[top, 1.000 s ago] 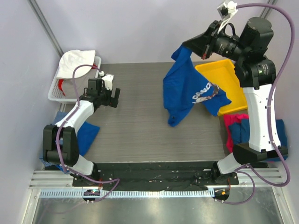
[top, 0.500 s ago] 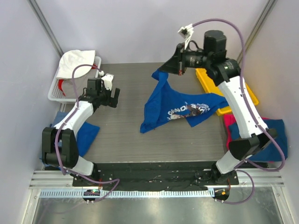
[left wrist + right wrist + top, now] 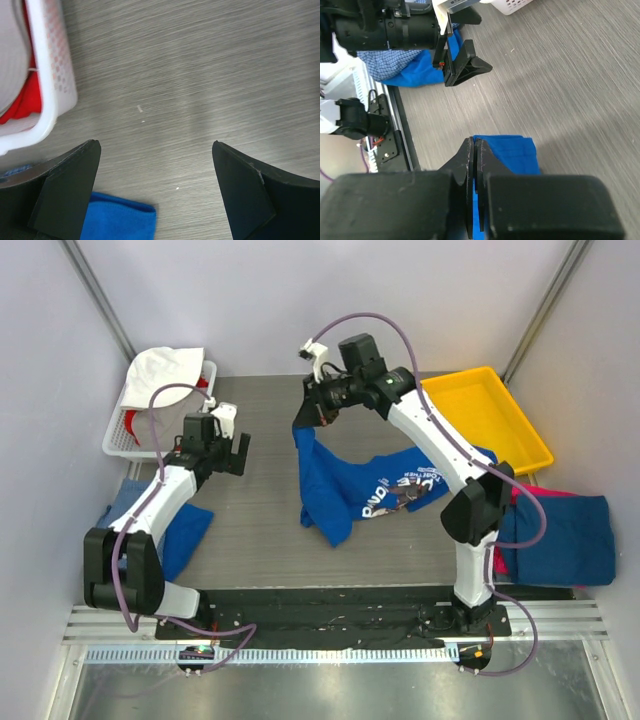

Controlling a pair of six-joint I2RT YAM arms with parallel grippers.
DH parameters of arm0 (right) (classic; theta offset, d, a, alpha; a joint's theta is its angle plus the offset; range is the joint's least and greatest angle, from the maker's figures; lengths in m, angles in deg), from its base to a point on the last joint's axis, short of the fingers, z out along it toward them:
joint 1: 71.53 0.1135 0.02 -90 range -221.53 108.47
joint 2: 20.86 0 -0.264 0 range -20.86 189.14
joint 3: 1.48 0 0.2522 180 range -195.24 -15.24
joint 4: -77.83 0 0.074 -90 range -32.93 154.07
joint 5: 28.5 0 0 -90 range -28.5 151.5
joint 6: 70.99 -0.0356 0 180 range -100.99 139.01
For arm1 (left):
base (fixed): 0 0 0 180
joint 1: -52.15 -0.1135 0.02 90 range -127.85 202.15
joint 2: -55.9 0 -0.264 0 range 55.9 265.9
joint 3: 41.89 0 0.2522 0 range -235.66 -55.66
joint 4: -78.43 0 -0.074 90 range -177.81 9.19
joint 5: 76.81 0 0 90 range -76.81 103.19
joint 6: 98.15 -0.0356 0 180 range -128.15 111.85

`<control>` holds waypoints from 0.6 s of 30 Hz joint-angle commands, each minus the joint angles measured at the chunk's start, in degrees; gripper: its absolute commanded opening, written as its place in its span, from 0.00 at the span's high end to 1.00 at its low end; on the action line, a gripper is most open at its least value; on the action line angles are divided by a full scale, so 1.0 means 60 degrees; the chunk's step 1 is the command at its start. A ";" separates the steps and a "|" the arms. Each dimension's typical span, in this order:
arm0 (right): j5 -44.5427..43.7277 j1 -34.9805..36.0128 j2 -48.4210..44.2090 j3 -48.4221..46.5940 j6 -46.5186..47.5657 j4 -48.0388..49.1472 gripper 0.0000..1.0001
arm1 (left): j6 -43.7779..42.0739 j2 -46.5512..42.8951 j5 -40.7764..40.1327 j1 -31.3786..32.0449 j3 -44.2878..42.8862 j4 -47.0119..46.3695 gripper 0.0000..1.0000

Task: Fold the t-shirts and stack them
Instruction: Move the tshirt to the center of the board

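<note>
A royal blue t-shirt (image 3: 335, 480) with a white-and-brown print (image 3: 400, 490) trails across the table's middle. One edge of it is lifted by my right gripper (image 3: 306, 420), which is shut on it. In the right wrist view the jaws (image 3: 473, 144) pinch the blue t-shirt (image 3: 512, 152) well above the table. My left gripper (image 3: 237, 452) hovers open at the table's left, holding nothing. In its own view the left gripper (image 3: 154, 146) spans bare table, with a blue cloth corner (image 3: 117, 217) below. A plain blue t-shirt (image 3: 560, 530) and a magenta one (image 3: 497, 498) lie at the right.
A white basket (image 3: 118, 435) holding white and red cloth stands at the back left; its wall (image 3: 55, 75) shows in the left wrist view. A yellow tray (image 3: 490, 415) sits at the back right. More blue cloth (image 3: 185, 530) and a checked cloth (image 3: 115, 505) lie at the left edge.
My right arm has swung left from above the yellow tray, dragging the royal blue t-shirt to the table's middle, where much of it now rests. The left arm has barely moved.
</note>
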 commanded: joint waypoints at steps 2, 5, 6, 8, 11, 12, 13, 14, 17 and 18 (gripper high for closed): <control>-0.0483 0.0616 0.0853 -0.1395 0.0421 -0.0162 0.99 | 0.0668 -0.0498 -0.1643 0.0038 0.0058 -0.0521 0.00; -0.0424 0.0894 0.1540 -0.1688 0.0377 -0.0148 0.99 | 0.1282 -0.0484 -0.2739 0.0009 -0.0088 -0.0566 0.00; -0.0453 0.1040 0.1688 -0.1776 0.0376 -0.0119 0.99 | 0.1474 -0.0425 -0.2992 -0.0006 -0.0175 -0.0522 0.00; -0.0497 0.1202 0.2156 -0.1907 0.0362 -0.0060 0.99 | 0.1869 -0.0323 -0.3430 -0.0195 -0.0425 -0.0390 0.00; -0.0570 0.1378 0.2727 -0.2185 0.0274 0.0115 0.99 | 0.2280 -0.0235 -0.3842 -0.0604 -0.0703 -0.0287 0.00; -0.0600 0.1407 0.2860 -0.2259 0.0172 0.0203 0.99 | 0.2514 -0.0176 -0.3916 -0.0752 -0.0791 -0.0229 0.00; -0.0687 0.1466 0.2978 -0.2390 0.0142 0.0247 0.99 | 0.2646 -0.0118 -0.3888 -0.0927 -0.1009 -0.0185 0.00; -0.0731 0.1510 0.3153 -0.2754 0.0113 0.0262 0.99 | 0.2749 -0.0074 -0.3888 -0.1248 -0.1142 -0.0141 0.00; -0.0775 0.1642 0.3681 -0.3342 0.0054 0.0306 0.99 | 0.3013 0.0205 -0.3419 -0.1981 -0.1742 0.0180 0.00; -0.0776 0.1671 0.3813 -0.3373 0.0054 0.0364 0.99 | 0.3028 0.0263 -0.3361 -0.2070 -0.1831 0.0181 0.00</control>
